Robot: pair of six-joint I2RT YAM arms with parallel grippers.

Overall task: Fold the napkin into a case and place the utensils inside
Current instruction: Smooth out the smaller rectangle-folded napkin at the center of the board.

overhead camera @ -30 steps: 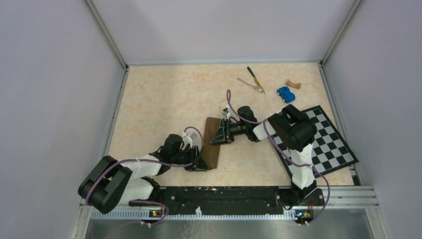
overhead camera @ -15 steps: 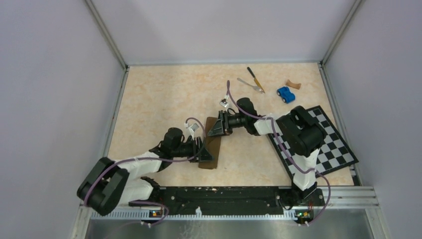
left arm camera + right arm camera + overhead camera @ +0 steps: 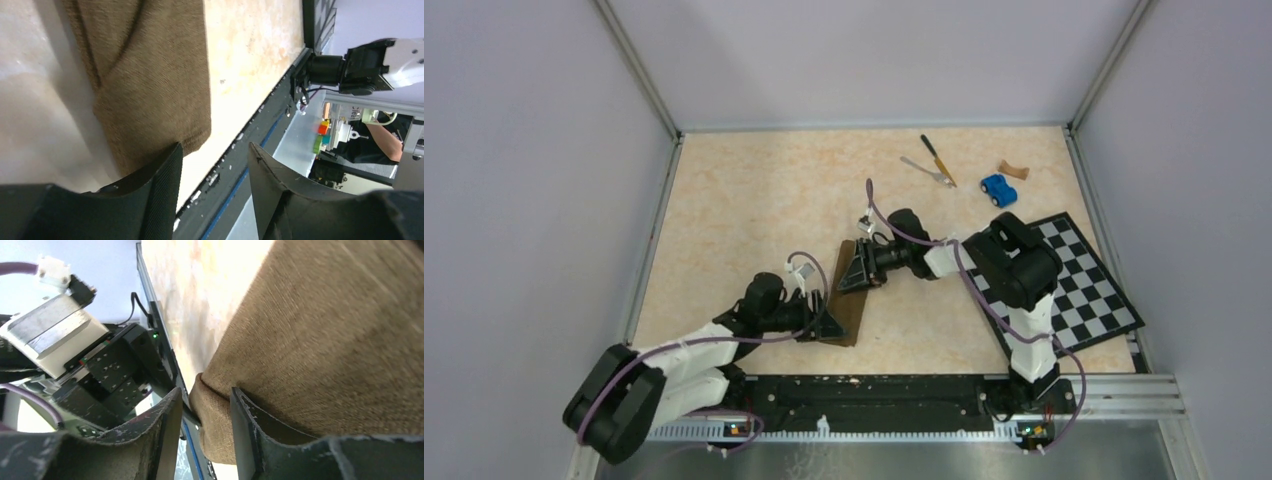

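Note:
The dark brown napkin (image 3: 857, 303) lies folded into a long narrow strip on the table's middle, running from far to near. My left gripper (image 3: 834, 325) is at its near end, low over the table. In the left wrist view that gripper (image 3: 215, 146) stands open with nothing between its fingers, and the napkin (image 3: 150, 85) lies beside the left finger. My right gripper (image 3: 852, 272) is at the strip's far part. In the right wrist view this gripper (image 3: 206, 390) is open, with the napkin's (image 3: 340, 340) rolled edge in the gap, against one finger only. The knife (image 3: 937, 159) and fork (image 3: 927, 170) lie far right.
A blue toy car (image 3: 997, 188) and a small tan piece (image 3: 1013, 170) lie near the utensils. A checkered board (image 3: 1084, 290) sits at the right, partly under the right arm. The black rail (image 3: 874, 392) runs along the near edge, close to the napkin's end.
My left gripper has opened and let go of the napkin's near end, rising a little. The right gripper slid along the strip, far then back nearer.

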